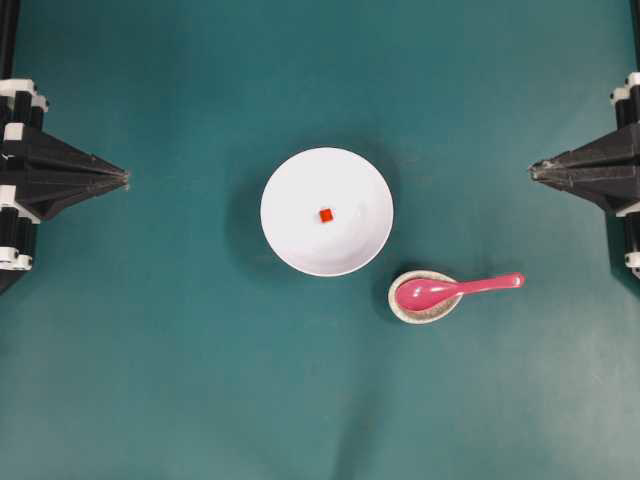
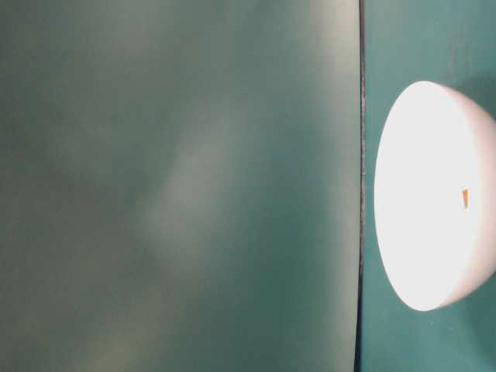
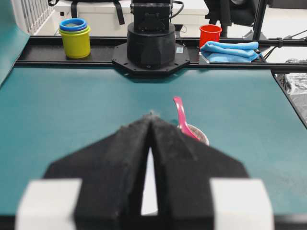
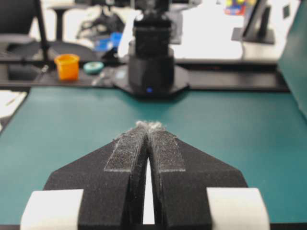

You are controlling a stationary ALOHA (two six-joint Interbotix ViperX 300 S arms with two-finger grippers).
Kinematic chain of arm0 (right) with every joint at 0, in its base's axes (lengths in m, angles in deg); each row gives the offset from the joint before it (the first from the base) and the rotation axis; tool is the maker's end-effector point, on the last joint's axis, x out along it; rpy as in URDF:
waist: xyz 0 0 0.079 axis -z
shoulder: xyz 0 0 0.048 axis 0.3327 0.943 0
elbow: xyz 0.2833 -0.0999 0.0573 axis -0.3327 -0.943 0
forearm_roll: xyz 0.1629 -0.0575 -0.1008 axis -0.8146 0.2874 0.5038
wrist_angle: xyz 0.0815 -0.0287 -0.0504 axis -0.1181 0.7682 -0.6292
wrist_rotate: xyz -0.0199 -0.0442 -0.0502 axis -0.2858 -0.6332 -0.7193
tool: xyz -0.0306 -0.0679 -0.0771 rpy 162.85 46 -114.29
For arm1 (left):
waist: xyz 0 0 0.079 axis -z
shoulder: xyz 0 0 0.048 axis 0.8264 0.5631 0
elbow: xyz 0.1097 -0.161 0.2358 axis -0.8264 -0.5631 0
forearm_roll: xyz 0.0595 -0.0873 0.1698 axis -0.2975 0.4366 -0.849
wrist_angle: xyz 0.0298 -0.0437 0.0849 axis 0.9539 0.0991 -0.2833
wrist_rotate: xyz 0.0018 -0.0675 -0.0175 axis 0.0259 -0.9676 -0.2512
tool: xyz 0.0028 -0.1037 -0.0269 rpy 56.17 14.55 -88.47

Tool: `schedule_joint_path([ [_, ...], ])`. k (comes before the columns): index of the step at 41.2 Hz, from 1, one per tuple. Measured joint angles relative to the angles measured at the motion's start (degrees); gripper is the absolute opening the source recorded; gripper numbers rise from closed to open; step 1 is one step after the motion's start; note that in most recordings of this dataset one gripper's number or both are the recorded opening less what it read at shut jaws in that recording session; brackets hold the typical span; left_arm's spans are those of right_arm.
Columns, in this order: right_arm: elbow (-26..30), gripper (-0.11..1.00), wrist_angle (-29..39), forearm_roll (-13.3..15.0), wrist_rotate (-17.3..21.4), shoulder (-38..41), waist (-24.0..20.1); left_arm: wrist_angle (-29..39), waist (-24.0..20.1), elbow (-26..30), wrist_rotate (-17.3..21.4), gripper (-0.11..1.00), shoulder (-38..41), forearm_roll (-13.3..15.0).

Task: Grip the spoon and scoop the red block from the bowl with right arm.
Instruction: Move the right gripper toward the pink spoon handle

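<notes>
A white bowl (image 1: 300, 240) sits mid-table with the tiny red block (image 1: 326, 215) inside, near its centre. The pink spoon (image 1: 455, 290) lies to the bowl's lower right, its scoop resting in a small speckled dish (image 1: 412, 315) and its handle pointing right. My right gripper (image 1: 532, 170) waits at the right edge, tips together, shut on nothing, well above and right of the spoon. My left gripper (image 1: 126, 178) is shut at the left edge. In the left wrist view the spoon (image 3: 180, 115) shows past the shut gripper (image 3: 151, 115). The right wrist view shows its shut gripper (image 4: 149, 125) and bare cloth.
The table is covered by a teal cloth (image 1: 160, 380). The table-level view shows the bowl (image 2: 418, 201) sideways with the block (image 2: 465, 198) as a faint speck. Off the table's far edge stand stacked cups (image 3: 75, 36), a red cup (image 3: 210, 33) and a blue cloth (image 3: 229, 51).
</notes>
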Motion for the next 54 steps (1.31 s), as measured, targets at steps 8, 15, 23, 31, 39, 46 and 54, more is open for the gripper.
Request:
schedule_joint_path([
  [8, 1.41, 0.00, 5.36, -0.09, 0.79, -0.09, -0.44, 5.36, 0.00, 1.58, 0.26, 0.00, -0.53, -0.44],
  [15, 1.93, 0.00, 8.26, -0.09, 0.97, -0.79, -0.44, 5.98, 0.00, 1.58, 0.09, 0.00, -0.44, -0.53],
  [23, 2.29, 0.01, 8.17, -0.09, 1.05, -1.67, -0.44, 5.98, 0.00, 1.67, 0.00, 0.00, -0.44, -0.53],
  [31, 2.37, 0.17, 8.26, -0.79, 1.58, -1.76, -0.44, 5.98, 0.00, 1.67, 0.00, 0.00, -0.44, -0.44],
  [39, 2.55, 0.53, 8.35, -1.32, 2.72, -1.67, -0.44, 6.50, 0.00, 1.67, 0.00, 0.00, -0.53, -0.44],
  [46, 2.90, 0.53, 8.44, -1.32, 2.81, -1.67, -0.44, 7.56, 0.00, 1.67, 0.00, 0.00, -0.88, -0.53],
  [54, 2.90, 0.53, 9.93, -1.32, 2.81, -1.58, -0.44, 8.00, 0.00, 1.67, 0.88, 0.00, -0.97, -0.44],
])
